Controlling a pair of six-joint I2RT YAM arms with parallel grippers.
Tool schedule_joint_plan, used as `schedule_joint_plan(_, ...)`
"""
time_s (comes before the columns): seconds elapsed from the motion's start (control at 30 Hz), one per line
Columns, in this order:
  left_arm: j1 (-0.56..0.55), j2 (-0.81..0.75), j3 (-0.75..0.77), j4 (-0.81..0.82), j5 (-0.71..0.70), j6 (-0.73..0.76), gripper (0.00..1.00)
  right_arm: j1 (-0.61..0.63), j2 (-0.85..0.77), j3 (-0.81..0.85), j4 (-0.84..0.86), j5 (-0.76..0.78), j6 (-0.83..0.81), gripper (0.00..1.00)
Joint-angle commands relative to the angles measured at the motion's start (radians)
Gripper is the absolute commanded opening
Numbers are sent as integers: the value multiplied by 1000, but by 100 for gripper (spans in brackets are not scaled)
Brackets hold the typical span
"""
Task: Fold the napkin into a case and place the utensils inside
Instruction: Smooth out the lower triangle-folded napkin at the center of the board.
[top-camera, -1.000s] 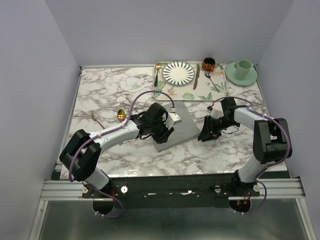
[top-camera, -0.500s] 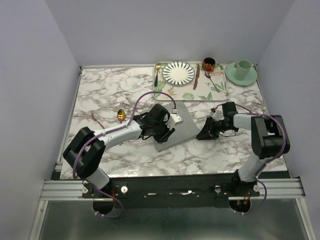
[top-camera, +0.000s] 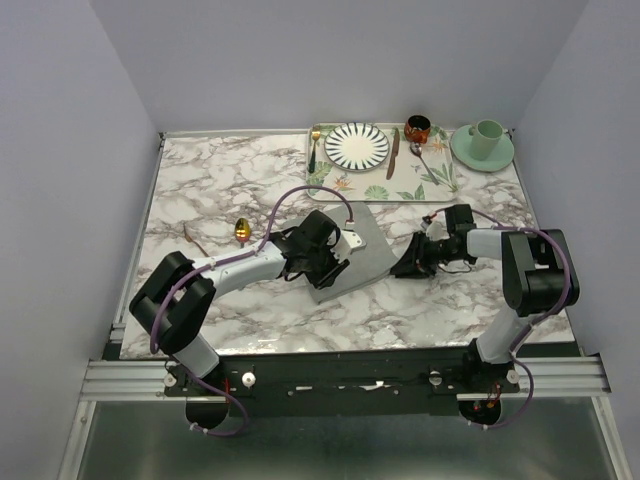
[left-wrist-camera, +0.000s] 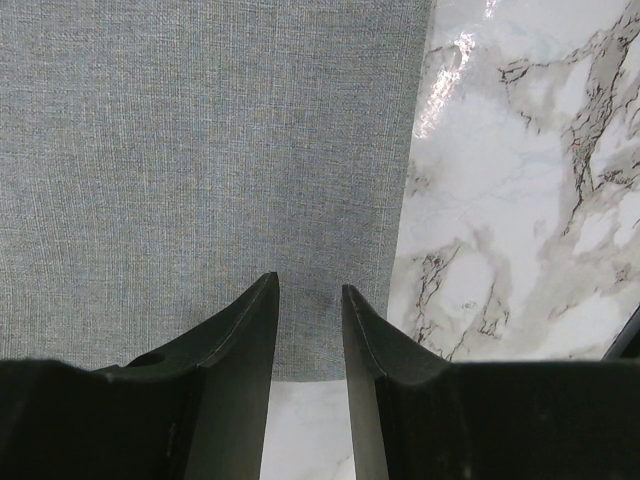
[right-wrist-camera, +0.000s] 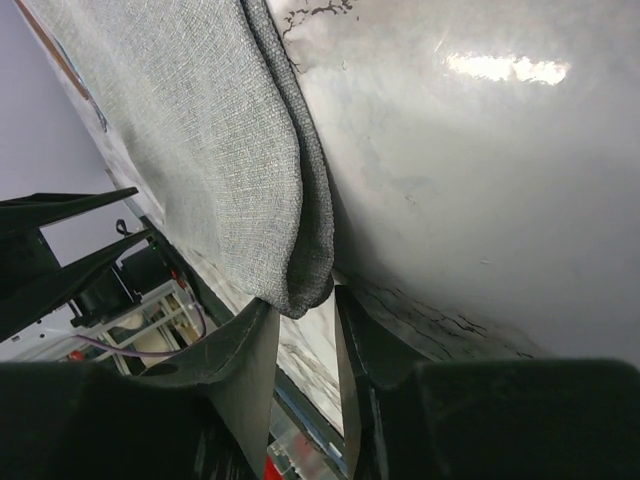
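The grey napkin (top-camera: 362, 252) lies folded on the marble table, near the middle. My left gripper (top-camera: 325, 264) rests over its near left part. In the left wrist view its fingers (left-wrist-camera: 250, 330) stand a little apart over the cloth (left-wrist-camera: 200, 150), with nothing between them. My right gripper (top-camera: 408, 266) is at the napkin's right edge. In the right wrist view the napkin's folded edge (right-wrist-camera: 300, 270) sits between the open fingertips (right-wrist-camera: 262, 330). The spoon's gold bowl (top-camera: 241, 230) and the thin copper-pink fork (top-camera: 194, 239) lie on the table to the left.
A leaf-patterned tray (top-camera: 400, 189) at the back holds a striped plate (top-camera: 357, 145), a gold fork with a dark handle (top-camera: 314, 150), a brown-handled knife (top-camera: 393, 153), a spoon (top-camera: 424, 160) and an orange-black cup (top-camera: 417, 127). A green cup on a saucer (top-camera: 484, 144) stands at the back right.
My right gripper has moved lower at the napkin's right edge. My left gripper has stayed on the napkin with only a slight shift.
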Motion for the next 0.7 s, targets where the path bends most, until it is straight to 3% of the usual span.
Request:
schedule_joint_plan(0.0,-10,14,-13,13,-17,15,43,-10,-13,-26,19,-7,0,38)
schedule_joint_plan(0.2,-10,17,-9,15,-14,14,43,-16,-5,-24,16,-33,-6,45)
schedule_joint_plan(0.37,-10,20,-4,11,-17,21,43,-19,-9,-29,17,-15,-6,45)
schedule_joint_plan(0.67,-51,6,-21,22,-26,52,44,-21,41,-14,20,31,-12,19)
